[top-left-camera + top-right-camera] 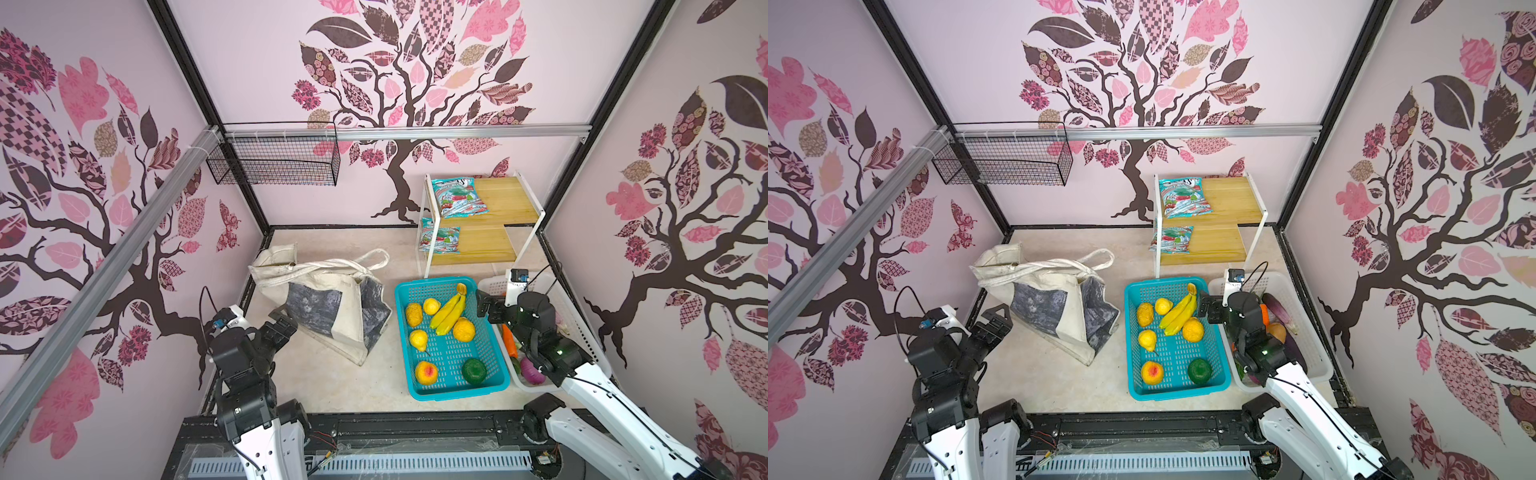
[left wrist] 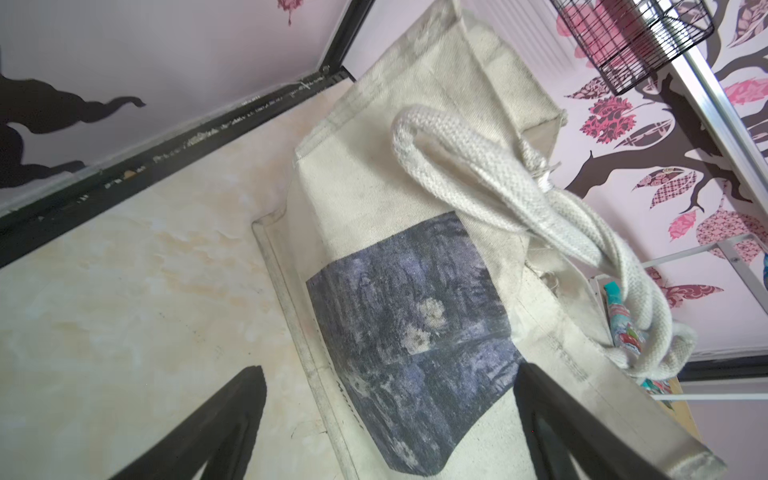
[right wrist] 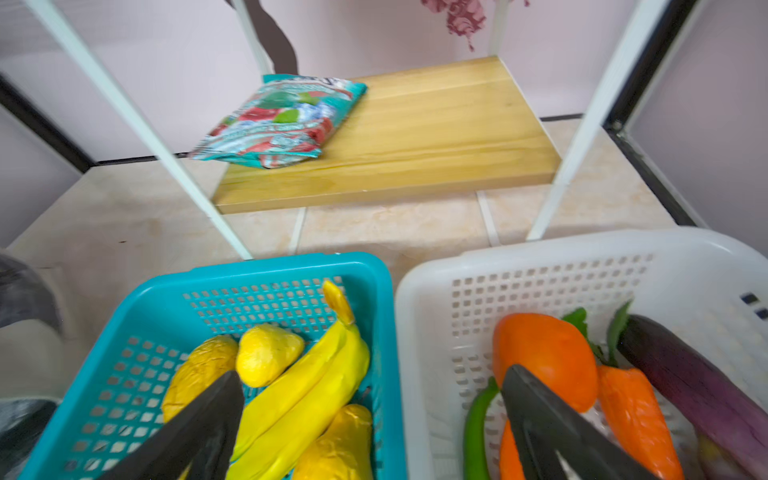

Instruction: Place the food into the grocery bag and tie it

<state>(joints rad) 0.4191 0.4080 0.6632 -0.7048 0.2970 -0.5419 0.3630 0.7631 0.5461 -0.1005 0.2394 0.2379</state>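
The canvas tote [image 1: 320, 299] lies slumped on the left of the table [image 1: 332, 382], cream handles [image 1: 357, 266] draped loose over it (no knot shows). Nothing looks packed: the banana bunch [image 1: 449, 309] and the orange [image 1: 464, 329] sit in the teal basket [image 1: 453, 395] just right of it, two sweet packets [image 1: 457, 197] on the wooden shelf [image 1: 511, 199] behind. The left gripper [image 1: 284, 318] hovers at the tote's near edge, jaws spread and empty. The right gripper [image 1: 483, 302], equally wide and empty, hangs where teal basket meets white basket [image 1: 490, 284]. Packing and tying, I judge, are both left to do.
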